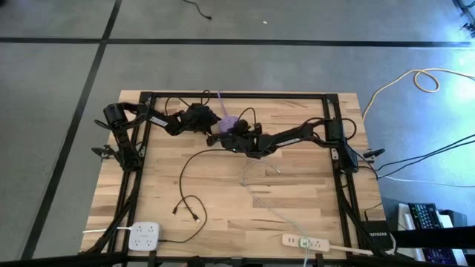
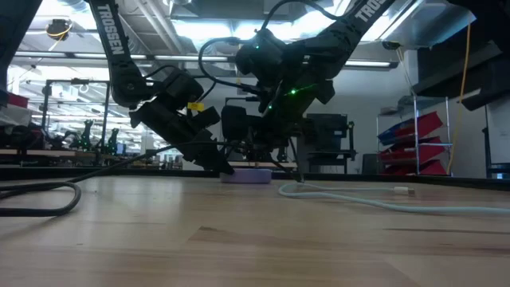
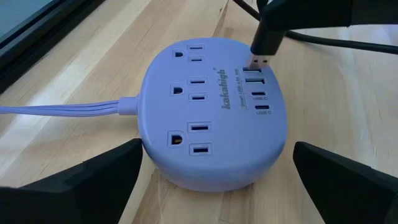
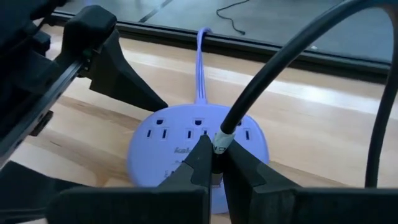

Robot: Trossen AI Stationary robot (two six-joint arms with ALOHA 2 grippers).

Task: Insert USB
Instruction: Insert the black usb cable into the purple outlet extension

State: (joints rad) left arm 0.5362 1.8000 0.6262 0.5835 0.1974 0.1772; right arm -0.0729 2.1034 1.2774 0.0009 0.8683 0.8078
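Observation:
A round lilac power hub lies flat on the wooden table, its lilac cord running off toward the far edge. My left gripper is open, with one finger on either side of the hub's near part. My right gripper is shut on a black USB plug just above the hub's row of USB ports. In the high view the hub sits between my left gripper and my right gripper. My left gripper's fingers flank the hub; I cannot tell whether they touch it. My right gripper pinches the USB plug's black body between its two fingers, slanting down from above. The plug is tilted, its metal tip at the mouth of the end port. The black cable rises away behind the fingers.
A loose black cable loops over the table's middle. A pale cable runs to a white power strip at the near edge, and a second white strip lies at the near left. A black frame borders the table.

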